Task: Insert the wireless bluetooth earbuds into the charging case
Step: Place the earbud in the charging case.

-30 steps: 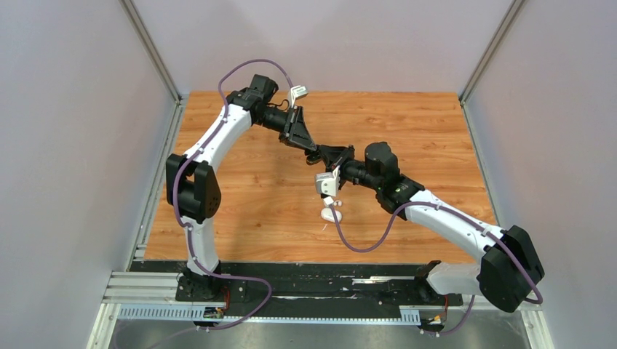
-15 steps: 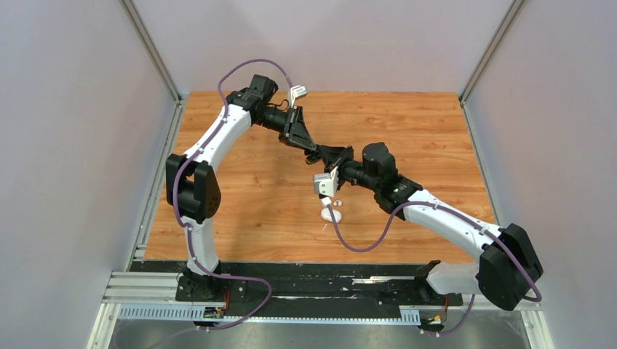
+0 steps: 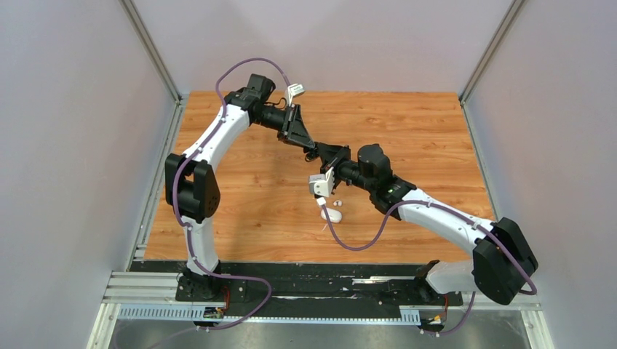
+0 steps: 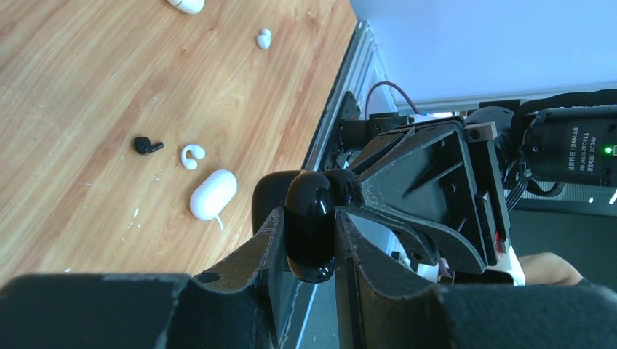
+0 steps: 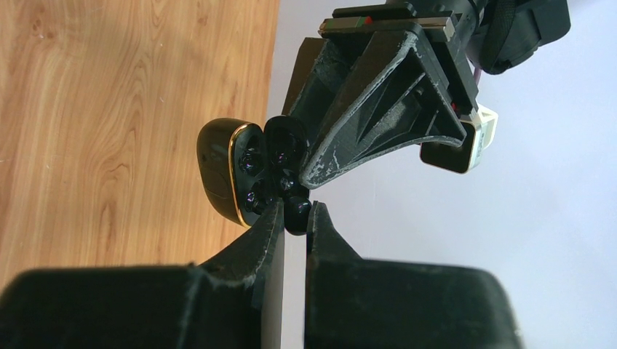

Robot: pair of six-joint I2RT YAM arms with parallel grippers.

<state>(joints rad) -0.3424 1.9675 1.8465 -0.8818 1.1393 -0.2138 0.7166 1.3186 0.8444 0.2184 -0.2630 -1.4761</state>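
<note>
My left gripper (image 4: 309, 222) is shut on a glossy black charging case (image 4: 311, 233) and holds it in the air above the table. In the right wrist view the case (image 5: 222, 171) is open, with a gold-rimmed lid and its cavities showing. My right gripper (image 5: 295, 212) is shut on a small black earbud (image 5: 297, 211) and holds it right at the open case, touching its edge. In the top view the two grippers meet mid-table, left (image 3: 308, 147) and right (image 3: 324, 155). A loose black earbud (image 4: 147, 145) and a white earbud (image 4: 191, 155) lie on the wood.
A white case (image 4: 213, 194) lies on the table below the grippers and also shows in the top view (image 3: 332, 214). Another white earbud (image 4: 263, 38) and a second white case (image 4: 185, 4) lie further off. The wooden table (image 3: 436, 131) has grey walls on three sides.
My right arm has moved slightly left and towards the left gripper, bringing the black earbud closer to the case. The left arm has barely moved.
</note>
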